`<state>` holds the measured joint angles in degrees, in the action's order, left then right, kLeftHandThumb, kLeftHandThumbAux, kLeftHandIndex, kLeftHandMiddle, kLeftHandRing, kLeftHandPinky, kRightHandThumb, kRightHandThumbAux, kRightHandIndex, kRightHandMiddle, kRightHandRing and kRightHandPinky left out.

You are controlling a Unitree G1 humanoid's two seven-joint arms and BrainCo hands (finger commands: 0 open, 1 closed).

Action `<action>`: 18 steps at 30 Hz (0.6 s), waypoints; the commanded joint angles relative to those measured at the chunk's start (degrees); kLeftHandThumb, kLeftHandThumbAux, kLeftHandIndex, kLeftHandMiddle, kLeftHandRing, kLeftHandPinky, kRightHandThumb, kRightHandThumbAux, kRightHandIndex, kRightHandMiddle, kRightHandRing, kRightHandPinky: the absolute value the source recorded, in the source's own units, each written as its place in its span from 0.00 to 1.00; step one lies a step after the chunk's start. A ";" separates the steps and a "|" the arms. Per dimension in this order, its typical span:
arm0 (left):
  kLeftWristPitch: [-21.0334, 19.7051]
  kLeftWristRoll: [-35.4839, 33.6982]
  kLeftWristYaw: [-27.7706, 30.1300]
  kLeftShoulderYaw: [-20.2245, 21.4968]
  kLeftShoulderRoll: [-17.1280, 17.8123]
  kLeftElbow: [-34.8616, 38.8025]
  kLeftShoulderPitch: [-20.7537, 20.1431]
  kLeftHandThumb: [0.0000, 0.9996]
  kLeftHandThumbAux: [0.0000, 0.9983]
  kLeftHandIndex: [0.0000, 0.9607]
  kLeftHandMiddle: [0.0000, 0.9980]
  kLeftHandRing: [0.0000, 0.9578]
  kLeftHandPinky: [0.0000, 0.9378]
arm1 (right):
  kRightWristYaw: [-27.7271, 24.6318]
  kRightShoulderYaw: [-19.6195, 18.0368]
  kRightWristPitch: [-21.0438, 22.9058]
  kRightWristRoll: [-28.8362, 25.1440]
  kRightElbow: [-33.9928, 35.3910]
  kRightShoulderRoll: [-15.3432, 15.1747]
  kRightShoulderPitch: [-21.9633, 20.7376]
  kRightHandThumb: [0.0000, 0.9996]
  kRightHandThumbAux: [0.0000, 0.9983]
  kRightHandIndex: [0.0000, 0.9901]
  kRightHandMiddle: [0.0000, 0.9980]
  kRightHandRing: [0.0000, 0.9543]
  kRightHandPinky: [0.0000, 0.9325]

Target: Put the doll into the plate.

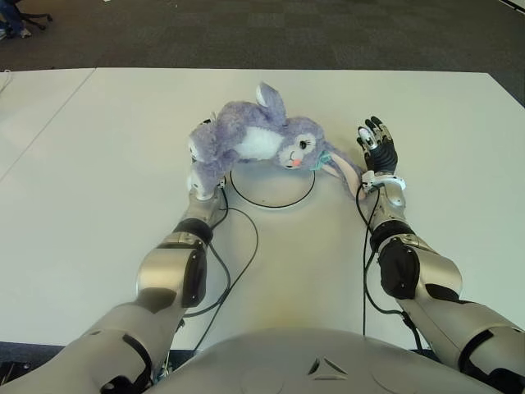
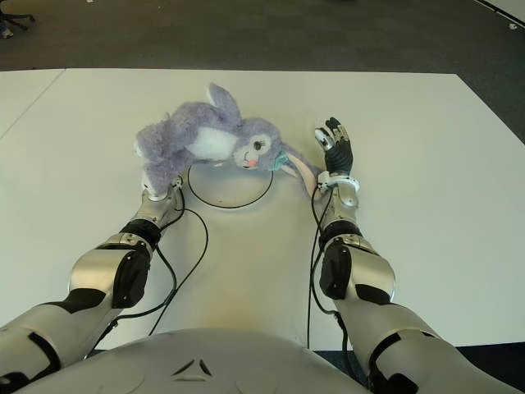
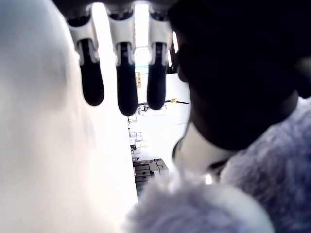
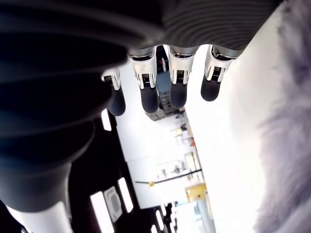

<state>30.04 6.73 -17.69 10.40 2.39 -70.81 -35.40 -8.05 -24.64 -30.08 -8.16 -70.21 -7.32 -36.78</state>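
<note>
The doll [image 1: 254, 139] lies crosswise above the far rim of the plate [image 1: 272, 195], long axis running hand to hand. Left hand [image 1: 205, 182] fingers [image 3: 119, 82] press its rump; whether they clamp it, I cannot tell. Right hand [image 1: 377, 152] fingers [image 4: 148, 94] are apart beside its ear.

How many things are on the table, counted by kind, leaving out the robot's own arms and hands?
Plush doll: 1
Plate: 1
Total: 2
</note>
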 commanded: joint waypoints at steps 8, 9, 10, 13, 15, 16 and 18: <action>-6.25 -0.41 0.96 0.49 -1.17 -6.85 10.94 0.30 0.87 0.23 0.34 0.40 0.45 | 9.26 4.14 2.49 5.97 -7.23 3.25 13.13 0.10 0.90 0.12 0.12 0.11 0.14; -6.36 -0.43 1.07 0.48 -1.15 -6.85 10.93 0.30 0.86 0.23 0.34 0.40 0.44 | 9.47 4.29 2.42 6.12 -7.23 3.27 13.15 0.11 0.90 0.13 0.12 0.11 0.14; -6.44 -0.45 1.18 0.50 -1.11 -6.86 10.90 0.30 0.86 0.23 0.34 0.40 0.43 | 9.65 4.41 2.40 6.24 -7.24 3.31 13.13 0.11 0.90 0.13 0.13 0.12 0.14; -6.70 -0.55 1.62 0.56 -1.03 -6.89 10.86 0.29 0.86 0.23 0.33 0.38 0.41 | 10.14 4.76 2.37 6.62 -7.26 3.35 13.12 0.13 0.90 0.14 0.13 0.13 0.15; -6.81 -0.63 1.90 0.60 -1.01 -6.89 10.88 0.28 0.86 0.23 0.32 0.37 0.39 | 10.37 4.93 2.36 6.84 -7.27 3.30 13.12 0.14 0.91 0.15 0.14 0.13 0.16; -6.84 -0.66 2.02 0.63 -1.00 -6.89 10.89 0.28 0.86 0.23 0.32 0.37 0.39 | 10.46 4.98 2.38 6.92 -7.27 3.27 13.11 0.15 0.91 0.15 0.14 0.13 0.16; -6.81 -0.71 2.09 0.68 -1.01 -6.89 10.92 0.27 0.86 0.23 0.32 0.36 0.38 | 10.70 5.16 2.37 7.06 -7.27 3.27 13.12 0.16 0.91 0.15 0.15 0.14 0.17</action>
<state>30.04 6.71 -17.32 10.40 2.45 -70.81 -35.40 1.16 -20.12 -32.60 -2.18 -70.21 -7.45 -36.09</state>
